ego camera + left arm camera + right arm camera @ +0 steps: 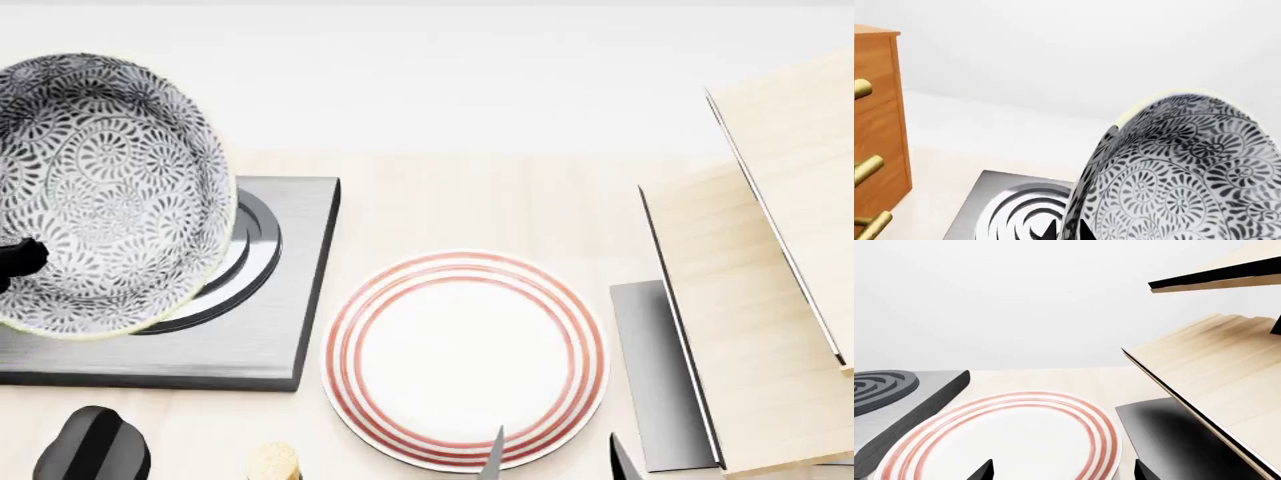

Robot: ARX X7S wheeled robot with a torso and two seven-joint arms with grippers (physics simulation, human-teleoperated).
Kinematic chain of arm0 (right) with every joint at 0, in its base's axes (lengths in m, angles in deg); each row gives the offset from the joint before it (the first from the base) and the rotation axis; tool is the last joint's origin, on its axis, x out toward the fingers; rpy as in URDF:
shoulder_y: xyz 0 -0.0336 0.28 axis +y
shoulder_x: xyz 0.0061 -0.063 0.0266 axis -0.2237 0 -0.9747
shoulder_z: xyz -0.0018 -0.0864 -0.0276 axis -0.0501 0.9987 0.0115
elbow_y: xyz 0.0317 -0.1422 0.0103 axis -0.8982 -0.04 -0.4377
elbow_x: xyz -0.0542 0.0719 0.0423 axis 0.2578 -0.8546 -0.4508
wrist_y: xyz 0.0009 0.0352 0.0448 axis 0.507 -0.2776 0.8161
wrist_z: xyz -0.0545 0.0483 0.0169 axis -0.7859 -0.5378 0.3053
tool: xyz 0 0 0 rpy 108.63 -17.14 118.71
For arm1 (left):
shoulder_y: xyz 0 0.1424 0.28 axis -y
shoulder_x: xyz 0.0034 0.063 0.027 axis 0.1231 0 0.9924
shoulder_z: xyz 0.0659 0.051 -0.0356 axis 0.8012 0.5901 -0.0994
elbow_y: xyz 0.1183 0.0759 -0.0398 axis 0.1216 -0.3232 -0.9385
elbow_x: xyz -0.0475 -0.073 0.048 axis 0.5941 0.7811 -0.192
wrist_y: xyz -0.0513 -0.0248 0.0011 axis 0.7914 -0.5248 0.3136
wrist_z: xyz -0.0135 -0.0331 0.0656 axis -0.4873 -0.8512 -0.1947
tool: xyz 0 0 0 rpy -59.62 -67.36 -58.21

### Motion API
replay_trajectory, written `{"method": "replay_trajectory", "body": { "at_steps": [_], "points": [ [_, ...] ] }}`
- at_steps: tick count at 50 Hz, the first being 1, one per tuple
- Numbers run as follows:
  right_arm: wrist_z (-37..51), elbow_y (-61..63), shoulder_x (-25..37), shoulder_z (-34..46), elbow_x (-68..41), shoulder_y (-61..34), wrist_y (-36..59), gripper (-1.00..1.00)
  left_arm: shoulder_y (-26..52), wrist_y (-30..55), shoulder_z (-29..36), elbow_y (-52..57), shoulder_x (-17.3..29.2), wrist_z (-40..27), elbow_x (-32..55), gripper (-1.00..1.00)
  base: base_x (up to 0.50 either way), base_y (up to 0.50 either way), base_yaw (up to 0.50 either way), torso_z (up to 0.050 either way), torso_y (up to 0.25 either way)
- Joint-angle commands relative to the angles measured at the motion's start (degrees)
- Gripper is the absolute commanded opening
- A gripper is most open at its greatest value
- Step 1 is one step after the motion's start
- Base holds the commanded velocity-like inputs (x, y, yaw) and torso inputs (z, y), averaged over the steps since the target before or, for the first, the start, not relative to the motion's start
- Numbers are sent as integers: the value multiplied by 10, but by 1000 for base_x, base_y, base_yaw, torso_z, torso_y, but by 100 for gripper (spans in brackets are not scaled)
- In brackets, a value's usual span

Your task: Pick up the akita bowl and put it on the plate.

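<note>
Already lifted, the akita bowl [107,195] hangs tilted over the stove burner [274,300], pinched by the left end effector [16,262], so next comes carrying it right over the plate [465,360]; the right end effector [1063,471] hovers spread and empty.

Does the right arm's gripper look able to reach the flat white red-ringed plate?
Probably yes: the right gripper hangs open at the plate's near rim, with nothing between them.

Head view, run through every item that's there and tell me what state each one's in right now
akita bowl: lifted, tilted, held over the stove burner.
plate: flat on the counter, nothing on it.
left gripper: gripping the bowl's rim.
right gripper: jaws open, over the plate.
</note>
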Motion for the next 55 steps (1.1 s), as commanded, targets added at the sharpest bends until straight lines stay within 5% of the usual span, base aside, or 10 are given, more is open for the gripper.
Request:
{"method": "replay_trajectory", "body": {
  "at_steps": [1, 19, 33, 42, 55],
  "points": [
    [-2, -11, -2, 3, 0, -3, -6, 100, 71, 32, 6, -91, -58, 20, 70, -100, 0, 0, 0, 0, 0],
    [0, -5, 1, 8, -2, -2, -3, 100, 161, 74, -15, -238, -166, -78, 202, -100, 0, 0, 0, 0, 1],
    [-4, -18, -2, 13, -3, -5, -8, 100, 203, 58, 32, -337, -205, -65, 144, -100, 0, 0, 0, 0, 0],
    [-6, -25, -4, 18, -3, -6, -11, 100, 326, 125, 116, -478, -243, -74, 89, -100, 0, 0, 0, 0, 1],
    [-10, -26, -3, 21, -7, -2, -17, 100, 406, 188, 151, -561, -279, -80, 90, -100, 0, 0, 0, 0, 0]
  ]
}}
